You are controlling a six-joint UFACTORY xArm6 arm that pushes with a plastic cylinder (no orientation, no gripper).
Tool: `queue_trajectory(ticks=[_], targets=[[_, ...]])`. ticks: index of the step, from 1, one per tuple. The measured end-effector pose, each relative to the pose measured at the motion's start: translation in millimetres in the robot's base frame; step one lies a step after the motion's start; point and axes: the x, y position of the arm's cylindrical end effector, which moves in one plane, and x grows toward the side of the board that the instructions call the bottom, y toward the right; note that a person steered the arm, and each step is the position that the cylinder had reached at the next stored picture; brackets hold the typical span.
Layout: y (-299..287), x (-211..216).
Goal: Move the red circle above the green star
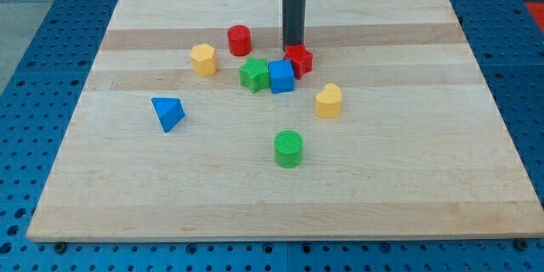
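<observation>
Green cylinder (288, 148): nearest, idle on bench (408, 195).
Red circle (239, 40): upper-left of green star (253, 75), apart.
My tip (293, 45): no hand, grasps nothing; against red block (298, 59), seemingly repositioning.

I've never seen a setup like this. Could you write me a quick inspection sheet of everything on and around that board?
Surface: pale wooden board, lying flat.
Job's things: red circle near the view's top; green star just below it and slightly right, touching the blue cube.
Clutter: second red block, yellow hexagon, yellow heart, blue triangle, green cylinder.
Pincer: none fitted; my tip stands at the second red block, right of the red circle.
Cables: nothing seen.
Surroundings: blue perforated table around the board.
</observation>
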Motion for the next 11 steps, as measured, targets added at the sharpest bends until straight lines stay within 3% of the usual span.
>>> queue_trajectory(ticks=[2, 4, 7, 11], targets=[[-28, -34], [-106, -46], [-175, -23], [-118, -16]])
